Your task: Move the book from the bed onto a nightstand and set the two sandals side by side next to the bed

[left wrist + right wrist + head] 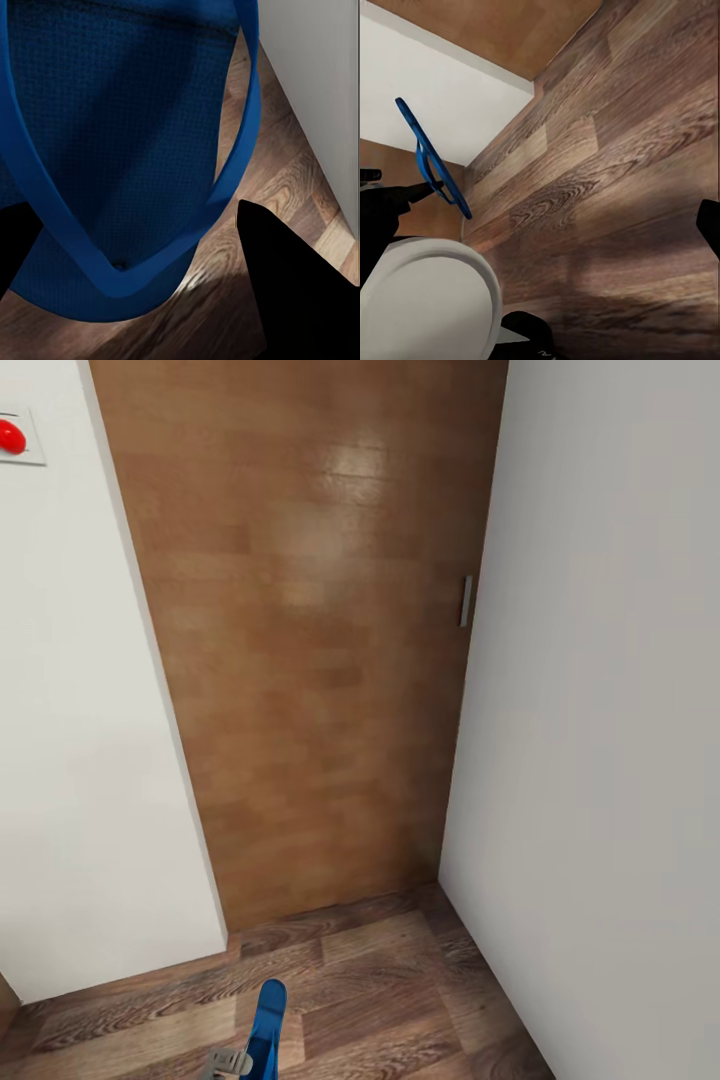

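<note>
One bright-blue sandal (268,1025) hangs at the bottom edge of the head view, held on edge above the wood floor by my left gripper (228,1063). In the left wrist view the sandal's sole and thong strap (112,150) sit close between the dark fingers (292,292), which are shut on it. The right wrist view shows the same sandal (431,161) from the side, gripped near its strap. My right gripper (540,225) is open over bare floor, with one fingertip (709,225) at the frame edge. The bed, book, nightstands and second sandal are out of view.
A closed brown wooden door (310,640) with a small metal handle (465,601) stands straight ahead. White walls (90,760) flank it closely on both sides. A red switch plate (15,437) is on the left wall. My white base (427,300) is below.
</note>
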You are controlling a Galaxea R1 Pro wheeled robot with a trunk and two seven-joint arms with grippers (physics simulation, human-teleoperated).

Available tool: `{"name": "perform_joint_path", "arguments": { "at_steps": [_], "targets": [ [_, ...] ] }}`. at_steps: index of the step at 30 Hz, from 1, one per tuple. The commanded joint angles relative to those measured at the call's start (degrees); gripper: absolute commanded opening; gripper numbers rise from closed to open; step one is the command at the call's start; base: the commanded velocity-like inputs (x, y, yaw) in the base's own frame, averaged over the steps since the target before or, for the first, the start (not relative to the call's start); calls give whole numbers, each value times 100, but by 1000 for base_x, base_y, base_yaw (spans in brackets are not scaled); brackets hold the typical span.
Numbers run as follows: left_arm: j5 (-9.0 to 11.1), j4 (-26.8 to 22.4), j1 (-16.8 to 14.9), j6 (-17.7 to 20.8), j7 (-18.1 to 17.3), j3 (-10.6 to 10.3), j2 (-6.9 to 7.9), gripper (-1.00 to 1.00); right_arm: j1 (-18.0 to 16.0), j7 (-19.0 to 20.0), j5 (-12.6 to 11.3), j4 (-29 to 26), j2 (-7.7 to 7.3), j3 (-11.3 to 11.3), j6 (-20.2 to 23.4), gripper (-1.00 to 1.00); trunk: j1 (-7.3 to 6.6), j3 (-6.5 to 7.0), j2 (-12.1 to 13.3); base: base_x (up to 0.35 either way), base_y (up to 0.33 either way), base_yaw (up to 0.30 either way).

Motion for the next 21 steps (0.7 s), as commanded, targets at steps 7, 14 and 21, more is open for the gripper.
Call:
{"name": "perform_joint_path", "arguments": {
  "at_steps": [7,14,21],
  "targets": [
    [19,5,-3,-62,26,-49,1,-100,-2,18,-28,-2,-1,-2,60,100,-1,-5,-2,0,0,-62],
    [19,5,-3,-62,26,-49,1,-100,-2,22,-27,-4,1,1,60,100,-1,-5,-2,0,0,203],
    [19,5,-3,-62,26,-52,2,-100,-2,26,-27,-9,-7,-3,61,100,-1,-1,-2,0,0,286]
  ]
}}
